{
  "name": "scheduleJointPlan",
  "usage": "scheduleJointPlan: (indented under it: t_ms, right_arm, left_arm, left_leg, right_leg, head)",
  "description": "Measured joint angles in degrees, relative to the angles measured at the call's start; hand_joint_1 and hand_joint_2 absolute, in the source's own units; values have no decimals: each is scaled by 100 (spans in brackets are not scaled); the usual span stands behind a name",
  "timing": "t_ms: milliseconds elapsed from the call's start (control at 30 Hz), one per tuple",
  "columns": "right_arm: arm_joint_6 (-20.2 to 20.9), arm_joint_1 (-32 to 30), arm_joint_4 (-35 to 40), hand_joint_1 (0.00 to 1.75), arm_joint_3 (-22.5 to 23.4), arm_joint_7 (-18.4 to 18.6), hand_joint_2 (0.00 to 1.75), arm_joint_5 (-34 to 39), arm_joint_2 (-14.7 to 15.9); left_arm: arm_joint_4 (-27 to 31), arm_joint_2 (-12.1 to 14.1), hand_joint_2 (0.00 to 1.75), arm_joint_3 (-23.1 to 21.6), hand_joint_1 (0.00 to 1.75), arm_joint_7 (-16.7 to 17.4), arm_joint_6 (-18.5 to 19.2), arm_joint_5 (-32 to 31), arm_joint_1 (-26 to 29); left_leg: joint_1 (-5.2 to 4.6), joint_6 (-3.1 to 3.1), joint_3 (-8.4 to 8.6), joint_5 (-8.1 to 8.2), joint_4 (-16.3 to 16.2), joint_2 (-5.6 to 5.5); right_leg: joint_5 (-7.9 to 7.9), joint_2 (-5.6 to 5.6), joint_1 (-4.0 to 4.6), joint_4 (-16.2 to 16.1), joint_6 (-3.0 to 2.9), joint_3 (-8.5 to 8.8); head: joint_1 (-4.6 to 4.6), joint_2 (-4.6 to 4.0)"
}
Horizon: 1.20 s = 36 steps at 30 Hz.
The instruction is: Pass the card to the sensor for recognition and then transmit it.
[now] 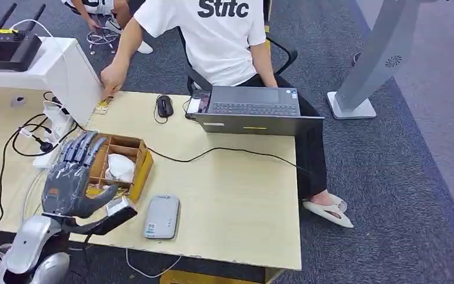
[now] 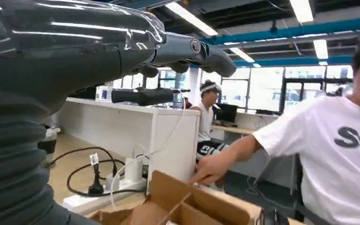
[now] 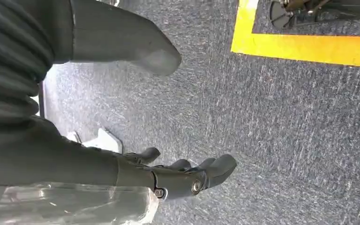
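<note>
1. The left hand (image 1: 71,177) hovers with fingers spread, holding nothing, over the cardboard box (image 1: 131,155) at the bench's (image 1: 236,201) near left.
2. The card (image 1: 103,107) lies far beyond it, under a person's hand (image 1: 112,80).
3. The grey sensor (image 1: 162,216) sits just right of the left hand.
4. The right hand (image 3: 187,176) hangs over the floor, fingers loose, empty.

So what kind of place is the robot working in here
Most likely an open-plan office or lab. A light wooden desk carries a laptop and mouse, the floor is grey carpet, and the left wrist view shows long ceiling lights and further workstations.
</note>
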<state>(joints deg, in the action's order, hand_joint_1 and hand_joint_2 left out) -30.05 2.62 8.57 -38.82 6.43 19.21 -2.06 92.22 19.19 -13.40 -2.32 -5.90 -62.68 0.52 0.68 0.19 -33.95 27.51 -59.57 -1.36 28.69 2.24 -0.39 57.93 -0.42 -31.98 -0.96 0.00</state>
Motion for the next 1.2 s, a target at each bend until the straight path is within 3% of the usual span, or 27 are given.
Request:
scheduleJointPlan:
  t_ms: [233,500,833,1200]
  right_arm:
    - [0,-4,-11,0,0,-41,175,26,-33]
    - [181,7,-20,0,39,-70,175,192,7]
    - [203,18,-35,0,42,-20,175,164,42]
    - [197,30,-37,0,-2,-18,175,122,42]
  left_arm:
    - [454,532,175,-87,0,194,351,18,653]
    - [537,1097,175,-218,0,197,607,-271,579]
    - [10,1154,175,-411,0,243,483,-704,306]
    - [-724,922,175,-468,0,555,273,-1069,141]
  left_leg:
    - [3,-1,0,-2,1,-7]
    - [1,-2,0,-7,1,-11]
    - [1,-2,0,-7,1,-11]
    - [0,-2,-1,-7,0,-11]
  right_leg:
    - [1,-10,2,1,-2,3]
    - [-1,-14,1,2,-1,7]
    - [-1,-14,1,1,-1,5]
    - [-1,-13,1,1,-1,5]
  head:
    - [2,0]
    - [0,0]
    - [0,0]
    - [-2,0]
